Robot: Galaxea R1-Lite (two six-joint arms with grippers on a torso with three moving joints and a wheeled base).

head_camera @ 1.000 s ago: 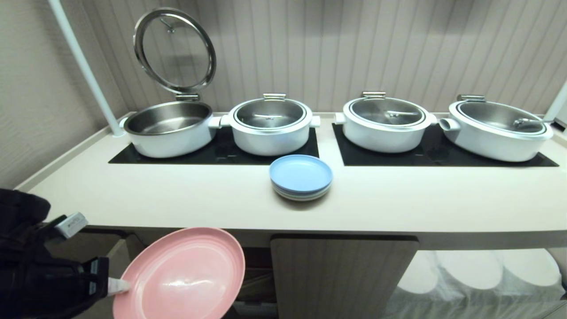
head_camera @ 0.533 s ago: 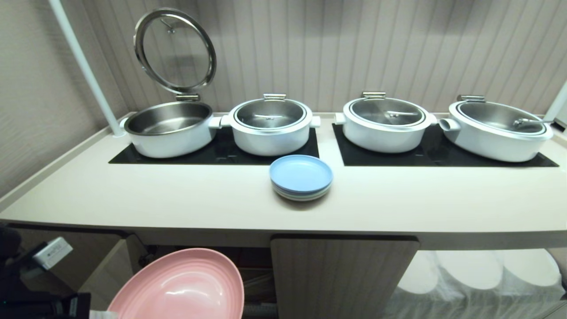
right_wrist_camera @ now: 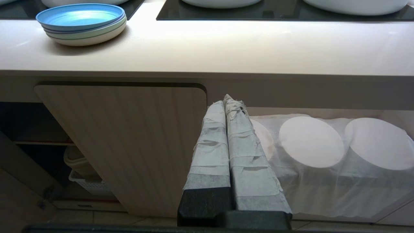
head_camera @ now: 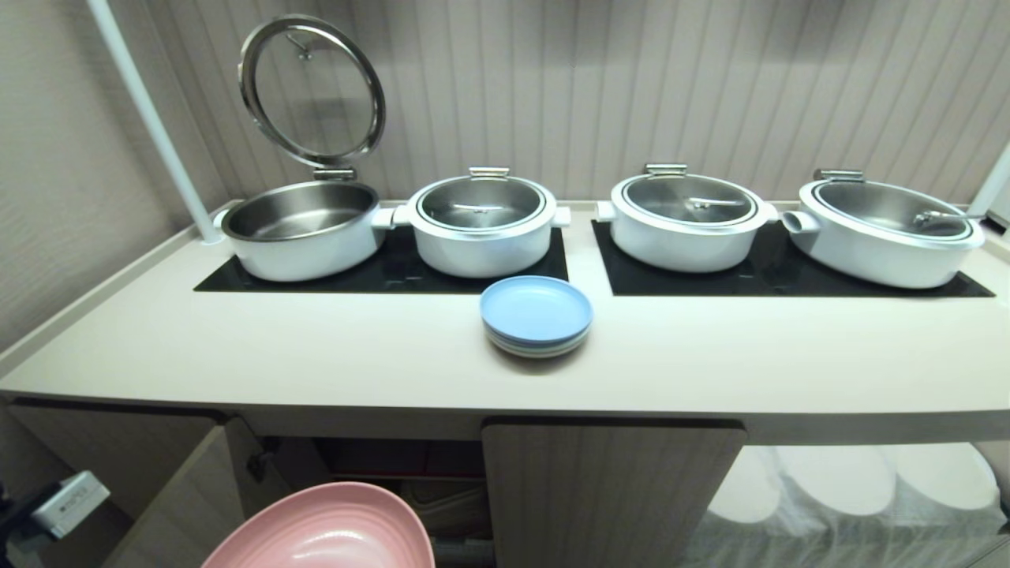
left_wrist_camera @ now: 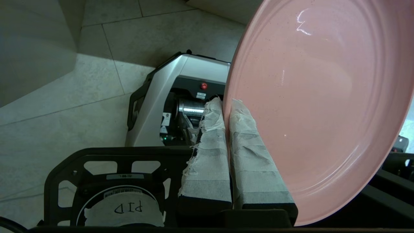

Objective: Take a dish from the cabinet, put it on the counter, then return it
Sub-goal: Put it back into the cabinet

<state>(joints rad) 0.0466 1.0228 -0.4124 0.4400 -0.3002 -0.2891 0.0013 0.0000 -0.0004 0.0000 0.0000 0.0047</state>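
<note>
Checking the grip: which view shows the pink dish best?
Left wrist view: the dish fills it, rim pinched by the left claw. Head view shows only its upper edge; right wrist view shows none.

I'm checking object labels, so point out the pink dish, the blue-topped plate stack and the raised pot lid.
pink dish point(left_wrist_camera: 317, 97), left wrist view, middle of its inner face
blue-topped plate stack point(head_camera: 536, 309), head view, top plate's centre
raised pot lid point(head_camera: 312, 88), head view, glass centre

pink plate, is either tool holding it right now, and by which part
Yes. The left tool is shut on the pink plate, pinching its rim between the taped fingers. The right tool is shut and holds nothing.
</note>
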